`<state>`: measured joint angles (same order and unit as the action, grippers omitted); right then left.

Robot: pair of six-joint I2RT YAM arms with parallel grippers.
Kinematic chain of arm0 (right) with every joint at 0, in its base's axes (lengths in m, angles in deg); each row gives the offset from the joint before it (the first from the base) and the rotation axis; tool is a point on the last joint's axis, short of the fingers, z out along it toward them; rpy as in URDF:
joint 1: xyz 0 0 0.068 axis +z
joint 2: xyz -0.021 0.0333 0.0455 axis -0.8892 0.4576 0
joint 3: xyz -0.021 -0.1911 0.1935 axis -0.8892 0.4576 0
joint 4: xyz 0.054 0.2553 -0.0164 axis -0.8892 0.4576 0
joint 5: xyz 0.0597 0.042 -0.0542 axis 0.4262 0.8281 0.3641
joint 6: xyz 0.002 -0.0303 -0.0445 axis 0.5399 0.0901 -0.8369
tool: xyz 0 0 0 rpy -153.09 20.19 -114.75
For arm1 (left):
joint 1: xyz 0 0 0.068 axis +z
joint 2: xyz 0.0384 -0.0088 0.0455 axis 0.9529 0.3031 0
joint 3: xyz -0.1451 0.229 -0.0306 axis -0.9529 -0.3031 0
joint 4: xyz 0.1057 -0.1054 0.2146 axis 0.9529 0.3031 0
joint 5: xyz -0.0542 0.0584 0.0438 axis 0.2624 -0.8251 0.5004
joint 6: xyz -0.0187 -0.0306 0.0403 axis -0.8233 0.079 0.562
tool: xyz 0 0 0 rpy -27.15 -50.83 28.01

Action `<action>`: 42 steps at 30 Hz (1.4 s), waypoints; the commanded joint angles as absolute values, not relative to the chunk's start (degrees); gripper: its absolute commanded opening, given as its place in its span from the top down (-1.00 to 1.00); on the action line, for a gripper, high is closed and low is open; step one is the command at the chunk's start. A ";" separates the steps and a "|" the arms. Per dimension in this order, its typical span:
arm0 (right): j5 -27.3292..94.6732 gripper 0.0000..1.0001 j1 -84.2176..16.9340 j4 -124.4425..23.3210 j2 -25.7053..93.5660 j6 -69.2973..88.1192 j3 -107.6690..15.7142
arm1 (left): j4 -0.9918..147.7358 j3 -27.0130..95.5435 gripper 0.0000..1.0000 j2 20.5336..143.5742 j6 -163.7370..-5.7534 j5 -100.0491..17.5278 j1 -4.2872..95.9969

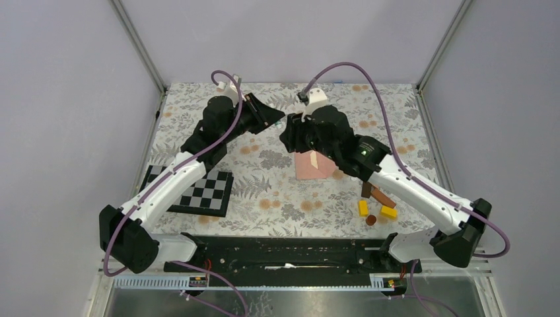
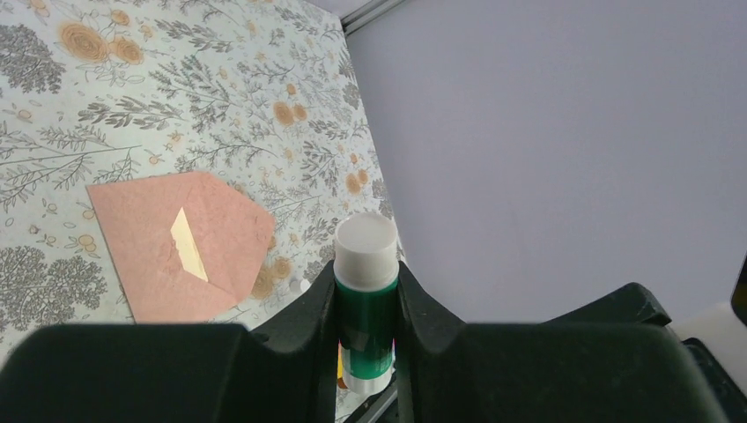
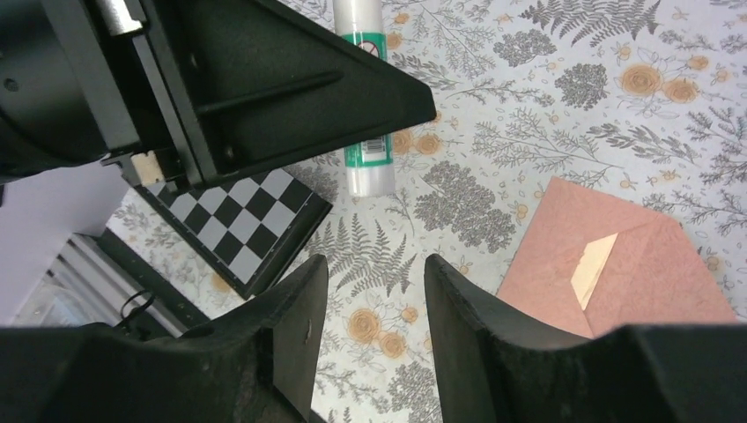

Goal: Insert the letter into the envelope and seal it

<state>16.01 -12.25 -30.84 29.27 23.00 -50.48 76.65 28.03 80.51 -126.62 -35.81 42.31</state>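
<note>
The salmon-pink envelope [image 1: 308,168] lies flat on the floral table, also in the left wrist view [image 2: 150,264] and the right wrist view [image 3: 643,264]. A cream sliver of the letter [image 2: 188,244] [image 3: 593,267] shows at its flap, the rest hidden inside. My left gripper [image 2: 366,278] is shut on a green glue stick [image 2: 366,304] with a white cap, held in the air left of the envelope [image 1: 274,119]. The stick's lower end [image 3: 368,150] shows in the right wrist view. My right gripper [image 3: 376,269] is open and empty, above the table beside the envelope's left edge [image 1: 290,135].
A black-and-white checkerboard [image 1: 198,190] [image 3: 238,220] lies at the left, under the left arm. Small brown and yellow blocks [image 1: 376,201] sit at the right near the right arm. Grey walls and metal posts enclose the table on three sides.
</note>
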 commanded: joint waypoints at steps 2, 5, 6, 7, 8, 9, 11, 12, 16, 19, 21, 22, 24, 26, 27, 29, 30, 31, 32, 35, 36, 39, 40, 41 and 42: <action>11.00 -0.02 -10.92 -35.98 32.68 18.91 -53.18 | 78.75 30.82 1.00 80.33 -129.12 -38.53 42.47; 9.99 -0.03 -10.46 -36.91 34.59 18.19 -54.40 | 79.12 31.10 1.00 79.93 -129.24 -38.81 42.47; 9.75 -0.03 -10.35 -37.12 35.26 17.90 -54.79 | 79.22 31.19 1.00 79.80 -129.24 -38.80 42.47; 9.69 -0.04 -10.24 -37.24 36.01 17.86 -55.20 | 79.32 31.31 1.00 79.78 -129.20 -38.79 42.47; 9.62 -0.05 -10.25 -37.53 36.41 17.74 -55.53 | 79.36 31.37 1.00 79.77 -129.23 -38.78 42.47; 9.68 -0.05 -10.19 -37.77 36.80 17.77 -55.99 | 79.39 31.37 1.00 79.70 -129.24 -38.74 42.47; 9.58 -0.04 -10.13 -37.92 37.63 17.87 -56.70 | 79.44 31.53 1.00 79.69 -129.29 -38.66 42.47; 9.44 -0.03 -10.12 -38.11 37.97 17.84 -56.88 | 79.39 31.45 1.00 79.62 -129.31 -38.69 42.49; 8.53 0.16 -10.12 -38.21 38.97 18.32 -57.43 | 78.84 30.93 1.00 79.04 -129.77 -38.84 42.52; 8.27 0.38 -10.12 -39.09 38.55 19.32 -56.59 | 76.99 29.77 1.00 78.06 -130.54 -38.52 42.63; 10.14 0.50 -10.26 -40.29 37.91 20.08 -55.95 | 75.79 29.31 1.00 77.67 -130.13 -36.91 42.73; 11.79 0.55 -10.55 -40.81 37.58 20.59 -55.76 | 75.00 29.02 1.00 77.42 -129.98 -36.31 42.73; 17.28 0.60 -11.56 -41.67 36.84 21.85 -55.70 | 70.71 27.14 1.00 75.85 -129.55 -34.47 42.87; 24.88 0.62 -13.47 -43.13 36.14 23.82 -55.45 | 66.98 25.32 1.00 74.28 -129.17 -32.99 42.98; 30.52 0.63 -14.74 -44.14 35.83 25.30 -55.24 | 65.18 24.62 1.00 73.59 -128.77 -31.75 43.06; 39.53 0.64 -17.10 -47.14 35.05 28.46 -54.24 | 62.01 23.26 1.00 72.10 -128.24 -29.99 43.17; 43.86 0.64 -18.06 -48.64 34.79 29.92 -53.83 | 60.02 22.55 1.00 71.48 -128.03 -28.68 43.25; 47.38 0.65 -18.79 -50.05 34.56 31.41 -53.53 | 58.50 21.99 1.00 70.78 -127.76 -27.80 43.32; 50.14 0.66 -19.35 -50.58 34.39 32.51 -53.35 | 57.06 21.61 1.00 70.27 -127.68 -26.99 43.35; 57.05 0.66 -20.09 -54.98 34.21 35.81 -53.21 | 53.07 20.34 1.00 68.82 -127.45 -24.88 43.35; 58.91 0.66 -20.51 -56.24 34.10 37.03 -52.97 | 52.04 20.02 1.00 68.45 -127.40 -24.35 43.35; 62.62 0.65 -21.33 -59.72 33.54 40.74 -51.95 | 51.04 19.51 1.00 67.92 -127.30 -24.14 43.35; 62.67 0.63 -21.42 -59.81 33.23 41.06 -51.98 | 51.09 19.45 1.00 67.85 -127.28 -24.24 43.35; 62.24 0.58 -21.40 -59.40 32.88 40.81 -51.99 | 51.58 19.43 1.00 67.82 -127.23 -24.62 43.35; 61.63 0.51 -21.38 -58.78 32.48 40.08 -51.99 | 52.19 19.59 1.00 67.86 -127.25 -25.39 43.35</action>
<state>55.13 -21.60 -53.18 34.56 36.84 -52.25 57.28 19.70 68.60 -127.12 -28.92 44.21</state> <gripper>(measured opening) 0.296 0.236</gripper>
